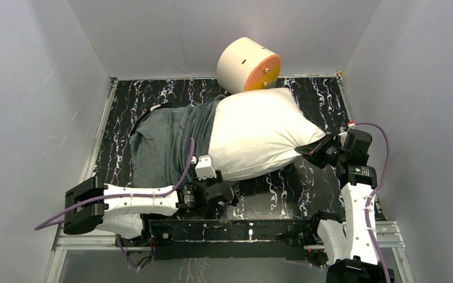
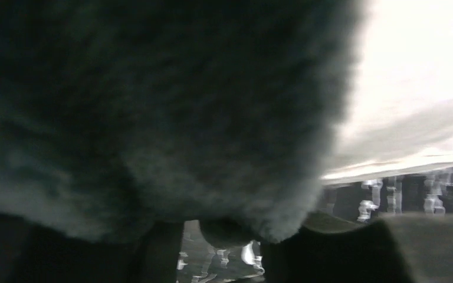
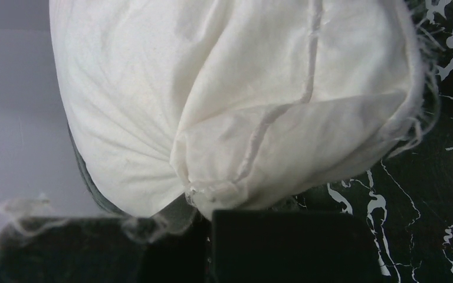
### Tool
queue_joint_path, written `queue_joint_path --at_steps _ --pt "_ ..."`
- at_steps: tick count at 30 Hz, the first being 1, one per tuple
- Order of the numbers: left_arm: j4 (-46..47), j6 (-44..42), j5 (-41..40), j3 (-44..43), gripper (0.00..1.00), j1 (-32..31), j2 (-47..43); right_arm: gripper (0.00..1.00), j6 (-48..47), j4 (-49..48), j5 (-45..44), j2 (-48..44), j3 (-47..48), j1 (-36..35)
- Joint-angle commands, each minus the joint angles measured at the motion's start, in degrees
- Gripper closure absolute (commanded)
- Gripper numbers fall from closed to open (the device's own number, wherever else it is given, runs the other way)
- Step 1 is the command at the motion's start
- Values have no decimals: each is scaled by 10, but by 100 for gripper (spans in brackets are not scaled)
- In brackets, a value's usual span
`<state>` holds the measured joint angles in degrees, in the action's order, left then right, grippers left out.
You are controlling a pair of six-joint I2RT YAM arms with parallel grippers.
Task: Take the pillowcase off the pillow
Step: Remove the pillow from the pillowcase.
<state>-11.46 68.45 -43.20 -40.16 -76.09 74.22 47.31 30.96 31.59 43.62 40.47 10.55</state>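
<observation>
The pillow (image 1: pixel 259 132) lies across the middle of the black marbled counter (image 1: pixel 283 191). Most of it is bare and white, and its left end is sheathed in the pillowcase (image 1: pixel 165 141), which shows its plain dark grey face and lies rumpled toward the left side. The pillow's far edge touches a cream-and-orange cylinder (image 1: pixel 245 65) at the back wall.

The right arm (image 1: pixel 354 200) reaches in from the side, and the right jaws are closed on the pillow's right-hand corner (image 3: pixel 212 188). The right wrist view shows the white cloth creased toward that pinch. The hold reads as an anchor: with the stuffing pinned at one end, the sleeve can be dragged off the other without the whole bundle sliding.

The left arm (image 1: pixel 135 203) lies low along the near edge, with the left jaws pushed up to the pillowcase's near hem, just where grey plush meets white. Its wrist camera is filled with blurred grey plush, so I cannot tell whether the left jaws have closed on it.

I judge the task past halfway. What remains calls for a firm bite on the plush and a pull leftward, away from the anchored corner. The risk is thick pile slipping out of a shallow grip
</observation>
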Motion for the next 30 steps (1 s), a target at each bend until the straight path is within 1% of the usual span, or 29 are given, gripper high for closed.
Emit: queue_joint_path --at_steps 1,3,4,7,10,13,15,17,19,21,22,23,24,26,28,30 --pt "-201 107 -128 -6 67 3 6 100 -77 14 -81 11 76 2" --pt "-329 206 -124 2 87 3 -2 100 -99 38 -135 25 95 2" --pt "-377 241 -122 6 92 3 -8 100 -106 42 -156 32 100 2" --pt "-506 333 -111 18 100 3 -33 100 -114 46 -212 43 108 2" --pt "-585 379 -104 21 100 3 -68 100 -113 46 -258 43 111 3" --pt "-622 410 -96 28 100 3 -102 100 -111 56 -298 40 121 3" --pt "-610 396 -96 28 100 3 -118 100 -109 64 -312 34 129 3" --pt "-566 331 -99 18 99 3 -121 100 -109 72 -300 27 138 3" --pt "-495 237 -93 5 99 3 -117 99 -117 78 -247 19 148 3" --pt "-403 112 -68 -7 94 3 -113 86 -142 86 -155 15 164 3" --pt "-362 59 -52 -12 90 3 -112 67 -158 87 -101 15 172 3" --pt "-338 24 -44 -18 85 3 -110 55 -160 87 -55 18 182 3" --pt "-332 12 -42 -27 80 2 -108 50 -153 89 -16 23 197 3" --pt "-335 10 -45 -42 68 2 -109 44 -138 106 28 40 253 3" --pt "-343 13 -46 -51 55 2 -117 32 -133 106 57 52 309 3" --pt "-339 7 -35 -51 41 2 -126 28 -141 104 90 62 352 3"
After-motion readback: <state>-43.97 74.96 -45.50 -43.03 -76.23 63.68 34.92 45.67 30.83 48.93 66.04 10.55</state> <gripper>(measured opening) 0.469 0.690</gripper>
